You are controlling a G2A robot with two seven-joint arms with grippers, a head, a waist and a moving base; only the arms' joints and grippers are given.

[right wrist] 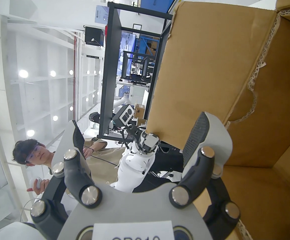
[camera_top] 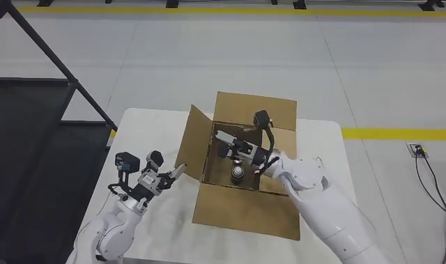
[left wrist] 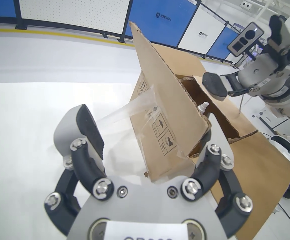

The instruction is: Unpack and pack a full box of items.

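Note:
An open cardboard box (camera_top: 244, 208) stands in the middle of the white table (camera_top: 139, 125), flaps spread outward. Inside it a small bottle-like item (camera_top: 237, 173) stands upright; a white spray nozzle (left wrist: 204, 106) pokes above the rim. My right gripper (camera_top: 223, 144) hangs open over the box's opening, near the left flap (right wrist: 210, 63), holding nothing; it appears again as the right gripper (left wrist: 247, 56) and, close up, the right gripper (right wrist: 137, 136). My left gripper (camera_top: 166, 177) is open and empty over the table just left of the box, its fingers (left wrist: 89, 131) near the box corner.
A strip of clear tape (left wrist: 134, 111) hangs loose from the box's left flap (left wrist: 165, 83). A black frame with dark netting (camera_top: 42, 159) stands beside the table's left edge. Bare table lies left and in front of the box.

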